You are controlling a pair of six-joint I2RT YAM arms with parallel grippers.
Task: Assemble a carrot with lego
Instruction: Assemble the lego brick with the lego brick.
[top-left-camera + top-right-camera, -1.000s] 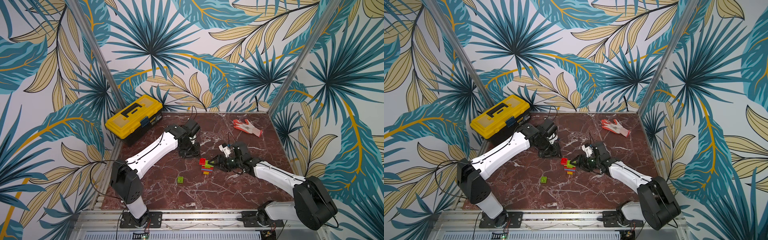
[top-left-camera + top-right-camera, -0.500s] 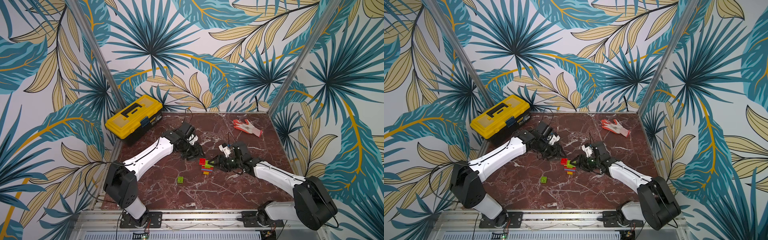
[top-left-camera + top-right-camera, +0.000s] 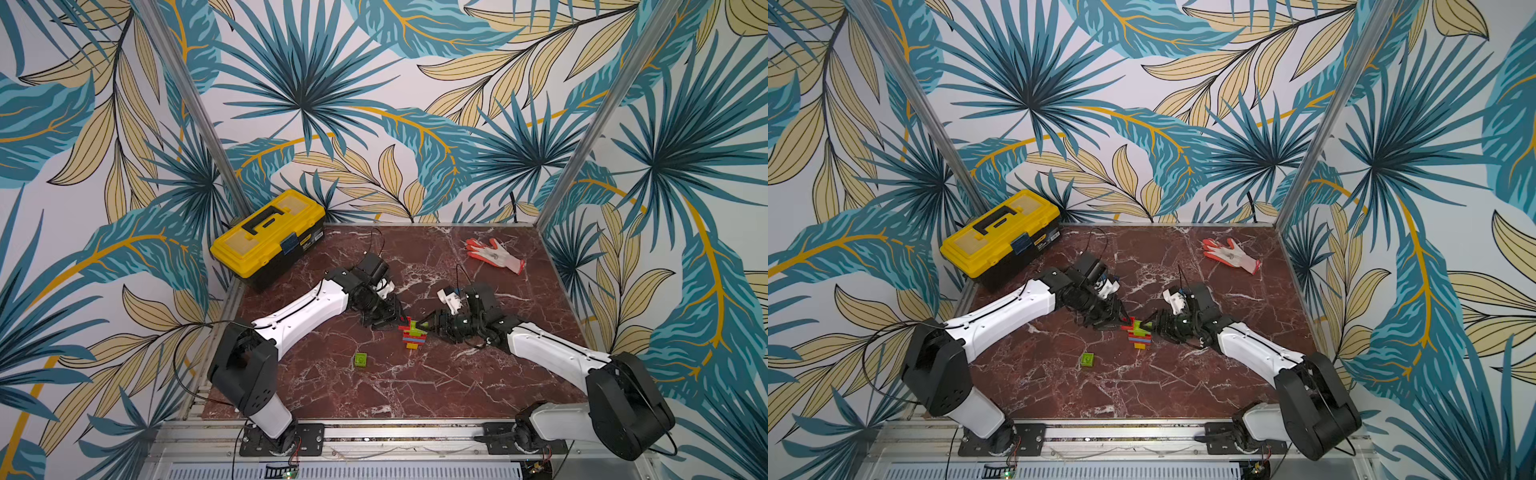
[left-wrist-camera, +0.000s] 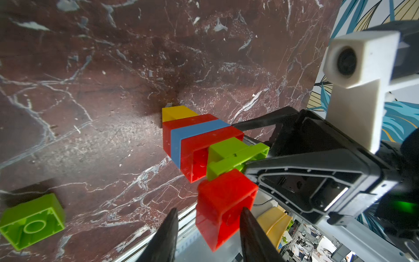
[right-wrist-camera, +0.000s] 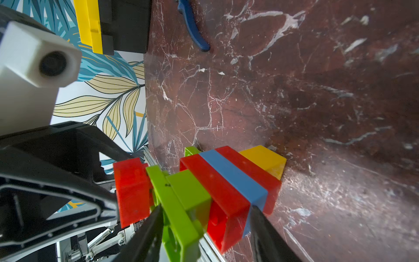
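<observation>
we judge the carrot [image 3: 412, 336] nearly done: our right jaws clamp its body, left jaws stand slightly apart around the red top brick [image 4: 224, 204]; one lime brick [image 3: 360, 360] lies loose near-left.

White-shelled left arm [image 3: 299, 311] and right arm [image 3: 552, 353] carry black joints, thin cables, seemingly black fingers [image 4: 167, 236].

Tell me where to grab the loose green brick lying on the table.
Pinch the loose green brick across two opposite flat side walls, coming straight down from above. It lies hollow side up on the table, apart from the carrot, so the walls are free all round.
</observation>
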